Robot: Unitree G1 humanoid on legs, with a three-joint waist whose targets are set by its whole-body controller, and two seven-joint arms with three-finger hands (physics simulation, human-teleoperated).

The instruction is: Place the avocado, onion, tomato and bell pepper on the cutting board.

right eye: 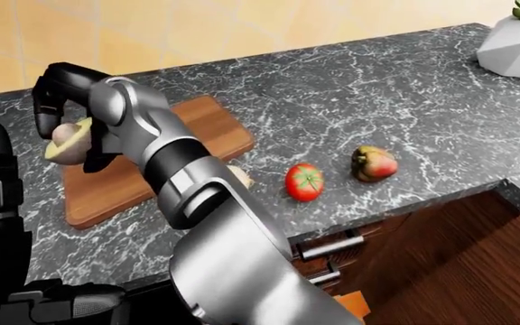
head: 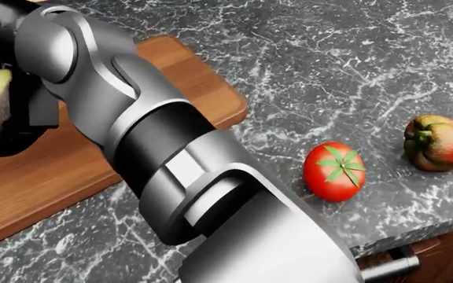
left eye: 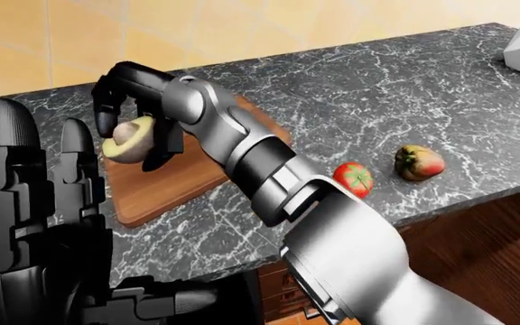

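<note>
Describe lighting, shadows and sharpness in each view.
Left-eye view: even soft light, the right hand shading the cutting board. Head view: sharp, faint shadow under the tomato. Right-eye view: no glare, dim shadow beside the bell pepper.

Three head-mounted views down over the counter (right eye: 404,88), head view nearest.

Dark grey white-veined marble surface (right eye: 404,101) spans view. Pale yellow tiled wall (right eye: 242,27) along top. White faceted planter (right eye: 516,46) top right. Reddish-brown wooden cabinet fronts (right eye: 450,257), metal drawer handles (right eye: 328,247) below edge.
</note>
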